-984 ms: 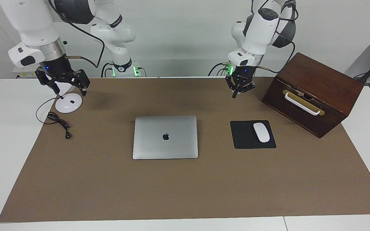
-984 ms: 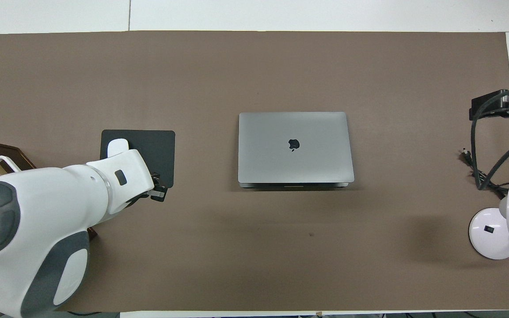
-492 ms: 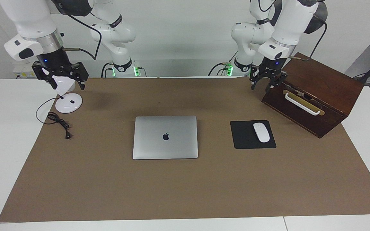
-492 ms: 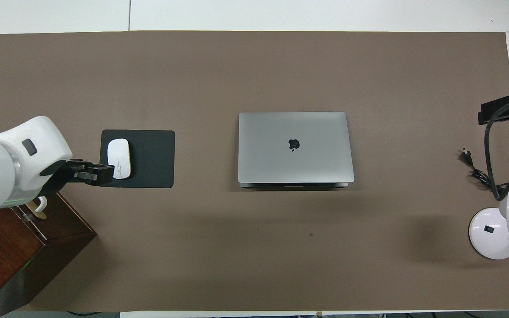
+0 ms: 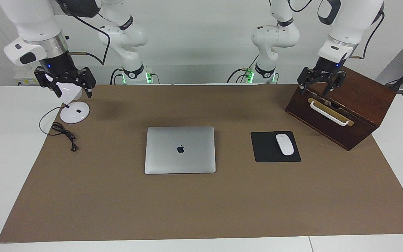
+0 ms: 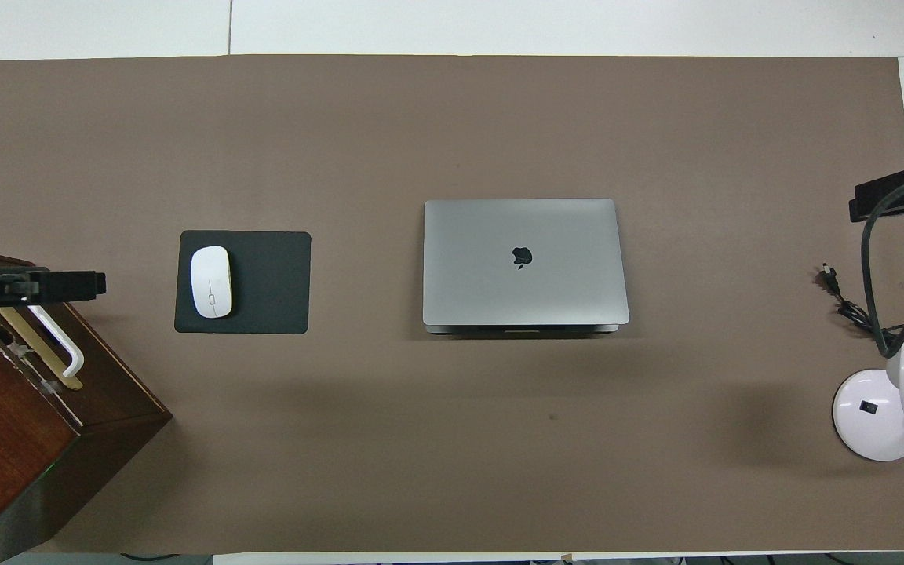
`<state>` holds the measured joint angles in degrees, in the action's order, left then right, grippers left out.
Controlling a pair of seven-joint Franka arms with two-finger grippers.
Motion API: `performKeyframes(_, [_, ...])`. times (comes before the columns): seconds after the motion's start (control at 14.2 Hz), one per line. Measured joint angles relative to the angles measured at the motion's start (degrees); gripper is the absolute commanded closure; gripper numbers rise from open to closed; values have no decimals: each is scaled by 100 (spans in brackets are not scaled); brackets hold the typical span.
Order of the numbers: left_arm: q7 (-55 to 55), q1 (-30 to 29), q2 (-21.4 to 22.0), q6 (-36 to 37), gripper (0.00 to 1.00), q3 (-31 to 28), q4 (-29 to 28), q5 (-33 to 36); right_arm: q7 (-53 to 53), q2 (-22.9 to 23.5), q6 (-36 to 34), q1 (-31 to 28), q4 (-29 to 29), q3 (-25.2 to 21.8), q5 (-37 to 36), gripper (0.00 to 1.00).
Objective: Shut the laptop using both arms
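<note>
The silver-grey laptop (image 5: 179,149) lies in the middle of the brown mat with its lid flat down and the dark apple logo facing up; it also shows in the overhead view (image 6: 525,263). My left gripper (image 5: 319,89) is open and empty, raised over the top edge of the wooden box, well apart from the laptop; only its tip (image 6: 95,284) shows from overhead. My right gripper (image 5: 71,91) is open and empty, raised over the white lamp at the right arm's end of the table; its tip (image 6: 864,200) shows from overhead.
A black mouse pad (image 5: 268,152) with a white mouse (image 5: 284,144) lies beside the laptop toward the left arm's end. A dark wooden box (image 5: 341,105) with a white handle stands there too. A white lamp base (image 5: 74,112) and black cable (image 5: 63,132) sit at the right arm's end.
My left gripper has swung from over the mat near the mouse pad to over the wooden box and opened. My right gripper rose slightly over the lamp. The laptop has not moved.
</note>
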<state>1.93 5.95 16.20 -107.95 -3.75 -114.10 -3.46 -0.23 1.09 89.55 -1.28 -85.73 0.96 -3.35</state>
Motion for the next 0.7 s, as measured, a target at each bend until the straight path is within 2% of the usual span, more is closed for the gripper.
performKeyframes(0.14, [0, -207, -107, 237, 0, 2, 290, 1, 0, 1, -1, 19, -47, 11, 3, 0])
performKeyframes(0.35, [0, -437, -457, 779, 0, 0, 1063, 2, 0, 6, 19, 18, -217, 14, 93, 0])
performKeyframes(0.7, [0, -489, -1077, 1445, 0, 68, 2001, 2, 0, 7, 42, 18, -334, 14, 114, 0])
